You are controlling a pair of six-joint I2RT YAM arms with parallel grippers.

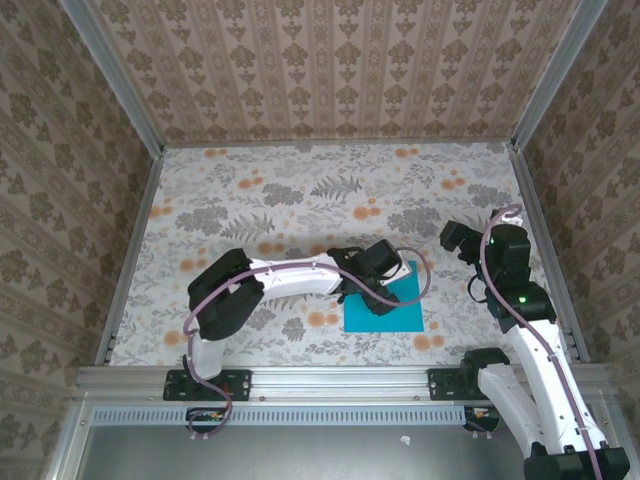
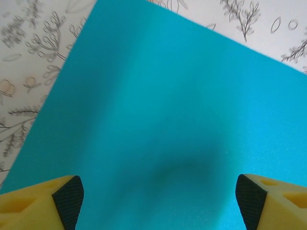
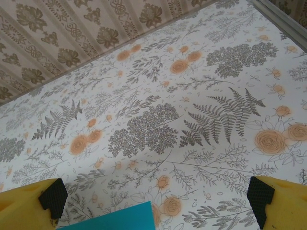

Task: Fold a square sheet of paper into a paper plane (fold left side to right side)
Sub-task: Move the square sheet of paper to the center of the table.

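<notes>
The square sheet of paper (image 1: 395, 312) lies on the worktop (image 1: 300, 190), directly beneath the left hand (image 2: 158, 201). That hand is open, its fingertips (image 2: 67, 196) spread wide above the sheet. The right hand (image 3: 156, 199) is also open and empty, raised well to the right of the sheet.

Risk: thin paper may slide or buckle instead of lifting if the fingertips press on its middle. A skewed pinch at the sheet's left edge would likely give a crooked fold.
</notes>
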